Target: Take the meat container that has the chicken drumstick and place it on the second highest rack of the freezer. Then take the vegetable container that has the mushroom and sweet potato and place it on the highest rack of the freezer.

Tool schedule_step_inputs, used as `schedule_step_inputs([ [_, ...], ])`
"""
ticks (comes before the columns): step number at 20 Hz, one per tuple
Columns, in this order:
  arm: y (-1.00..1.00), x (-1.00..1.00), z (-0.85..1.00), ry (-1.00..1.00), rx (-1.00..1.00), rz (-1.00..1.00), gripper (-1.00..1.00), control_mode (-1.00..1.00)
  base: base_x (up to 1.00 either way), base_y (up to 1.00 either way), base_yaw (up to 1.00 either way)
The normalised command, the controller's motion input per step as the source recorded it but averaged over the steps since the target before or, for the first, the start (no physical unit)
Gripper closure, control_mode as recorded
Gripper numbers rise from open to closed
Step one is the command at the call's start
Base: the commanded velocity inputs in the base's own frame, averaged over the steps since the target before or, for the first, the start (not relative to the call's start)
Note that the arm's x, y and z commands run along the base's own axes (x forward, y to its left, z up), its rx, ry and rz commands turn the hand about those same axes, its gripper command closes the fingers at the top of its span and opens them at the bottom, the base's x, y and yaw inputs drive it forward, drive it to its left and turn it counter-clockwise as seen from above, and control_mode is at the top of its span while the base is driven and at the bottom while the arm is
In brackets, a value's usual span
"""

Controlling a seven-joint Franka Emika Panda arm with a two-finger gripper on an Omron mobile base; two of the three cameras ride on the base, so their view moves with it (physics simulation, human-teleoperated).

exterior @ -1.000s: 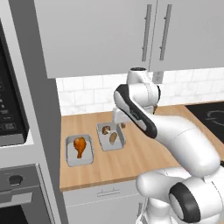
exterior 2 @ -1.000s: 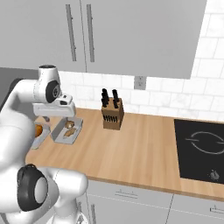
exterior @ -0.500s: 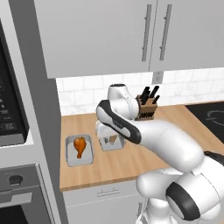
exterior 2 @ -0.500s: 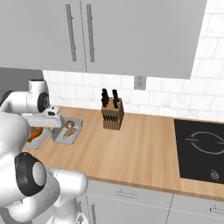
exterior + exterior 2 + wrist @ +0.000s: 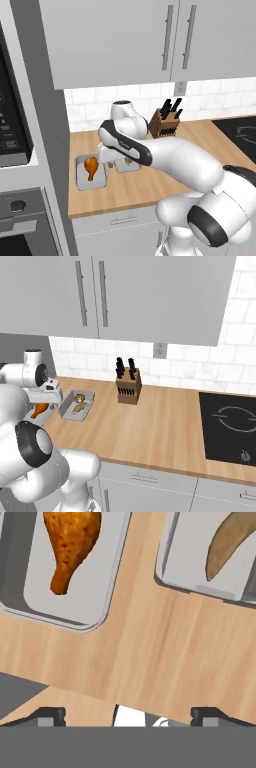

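we're in the first step, the reach for the meat tray [image 5: 95, 587]. it's sitting on the counter [image 5: 150, 652] with the drumstick [image 5: 70, 542] inside, veg tray [image 5: 200, 577] just beside. gripper [image 5: 127, 714], fingers spread and empty, is hovering over bare wood between them. since a second ago the arm has been swinging left off the veg tray. next: shifting over the meat tray's rim and dropping.

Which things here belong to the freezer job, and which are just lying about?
Job: drumstick in its tray; vegetable tray with sweet potato; the tool.

Lying about: knife block, hob, wall cupboards, oven.
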Motion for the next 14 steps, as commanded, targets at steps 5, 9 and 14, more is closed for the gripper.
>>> schedule_step_inputs([
  [5,0.23,0.0,-0.03,0.0,0.0,0.01,-1.0,-1.0,0.0,0.0,0.0],
  [9,0.44,0.16,-0.36,0.0,0.0,0.0,-1.0,-1.0,0.0,0.0,0.0],
  [14,0.21,0.17,-0.24,0.0,0.0,0.0,-1.0,-1.0,0.0,0.0,0.0],
])
